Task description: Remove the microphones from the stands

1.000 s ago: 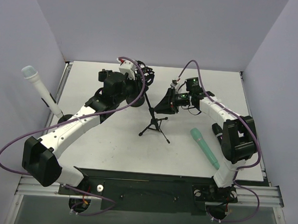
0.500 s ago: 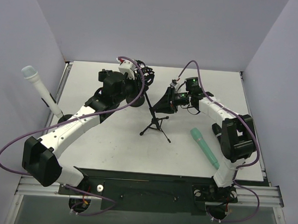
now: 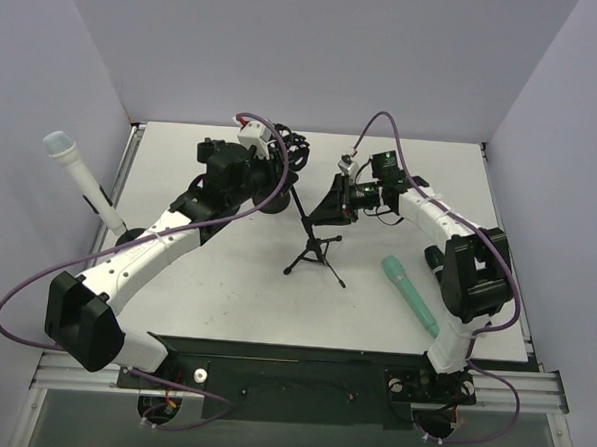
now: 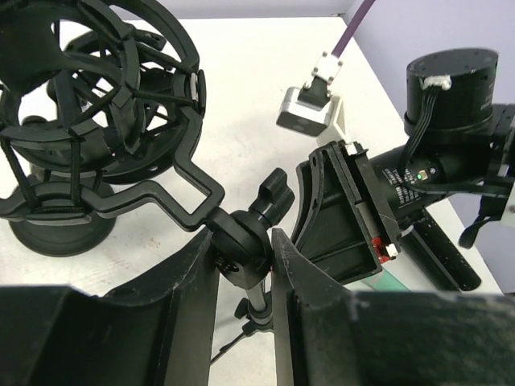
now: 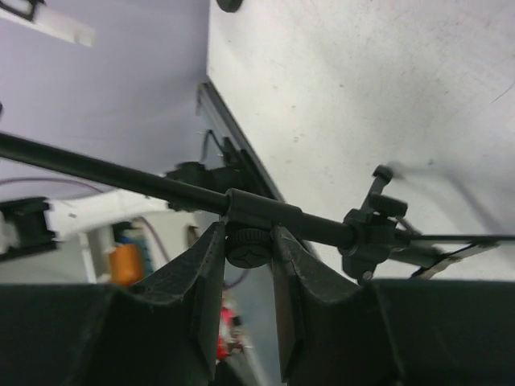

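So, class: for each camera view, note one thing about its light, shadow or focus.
Top external view: even, soft light, the stand casts only a faint shadow. Left wrist view: the shock mount is sharp, the near fingers dark and soft. Right wrist view: the pole is crisp, the background blurred.

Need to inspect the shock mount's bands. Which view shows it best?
Left wrist: the shock mount fills the upper left, with its cage clear. The top view shows it small and far off. The right wrist view shows only the stand's rod.
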`<state>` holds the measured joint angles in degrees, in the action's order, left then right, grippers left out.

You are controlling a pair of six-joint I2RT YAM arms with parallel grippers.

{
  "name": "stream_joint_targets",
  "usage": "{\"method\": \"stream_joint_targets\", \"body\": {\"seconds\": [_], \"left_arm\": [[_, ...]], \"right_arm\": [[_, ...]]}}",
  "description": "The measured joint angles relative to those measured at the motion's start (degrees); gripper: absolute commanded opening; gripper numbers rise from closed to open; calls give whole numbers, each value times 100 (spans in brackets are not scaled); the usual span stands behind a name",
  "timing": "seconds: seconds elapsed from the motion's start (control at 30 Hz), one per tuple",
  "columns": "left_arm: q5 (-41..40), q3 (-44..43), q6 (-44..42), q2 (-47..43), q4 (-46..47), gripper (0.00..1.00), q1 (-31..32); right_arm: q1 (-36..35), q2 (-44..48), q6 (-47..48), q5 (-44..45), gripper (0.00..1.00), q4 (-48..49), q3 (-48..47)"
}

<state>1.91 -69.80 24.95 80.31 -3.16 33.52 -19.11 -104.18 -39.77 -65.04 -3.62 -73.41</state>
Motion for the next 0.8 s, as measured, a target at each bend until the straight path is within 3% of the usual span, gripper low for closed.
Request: {"method": "stream_joint_targets", "body": {"seconds": [0.23,0.43,0.6,0.8], "left_arm": [[444,0,210,74,-79,0,-111],[820,111,363,114,-31,0,-122],[970,232,389,114,79,0,-127],[1093,389,400,111,380,0,-155]], "right_arm": [[-256,586,3182,881,0,-1506,-413],[-831,1580,5711,1838,0,-1617,195],[-1082,2173,7283,2334,0,-907,962],[-1377,3099,9816,2739,3,855,2535]]}}
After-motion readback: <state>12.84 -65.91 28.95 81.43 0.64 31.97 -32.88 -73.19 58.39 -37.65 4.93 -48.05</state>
